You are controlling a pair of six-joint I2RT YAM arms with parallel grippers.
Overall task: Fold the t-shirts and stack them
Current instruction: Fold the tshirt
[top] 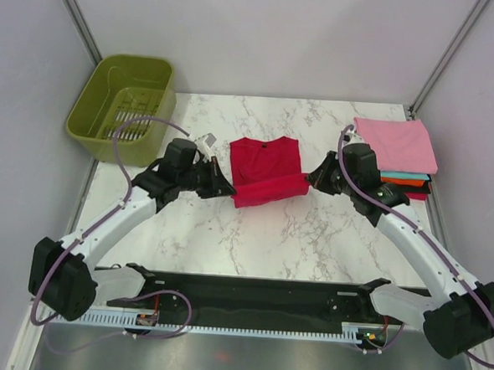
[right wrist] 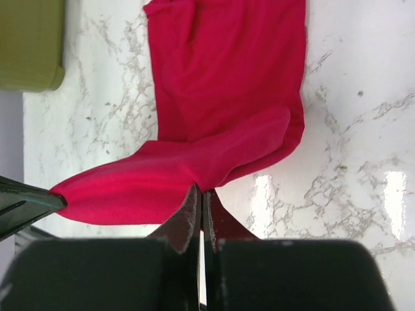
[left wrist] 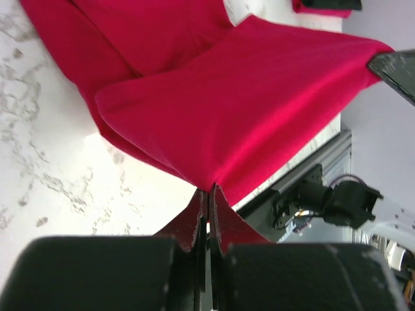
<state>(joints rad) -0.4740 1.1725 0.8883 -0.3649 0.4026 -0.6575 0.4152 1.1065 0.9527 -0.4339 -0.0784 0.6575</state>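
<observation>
The crimson red t-shirt [top: 266, 170] lies in the middle of the marble table, its near part lifted and stretched between both grippers. My left gripper [top: 229, 188] is shut on the shirt's left near corner [left wrist: 214, 175]. My right gripper [top: 311, 179] is shut on the right near corner [right wrist: 204, 178]. The far part of the shirt [right wrist: 227, 71] lies flat on the table. A stack of folded t-shirts [top: 398, 148] sits at the far right, pink on top, with teal, orange and black edges [top: 406, 185] showing beneath.
An olive-green plastic basket [top: 124, 104] stands at the far left corner; it also shows in the right wrist view [right wrist: 29, 45]. The black rail [top: 248, 298] with the arm bases runs along the near edge. Grey walls enclose the table.
</observation>
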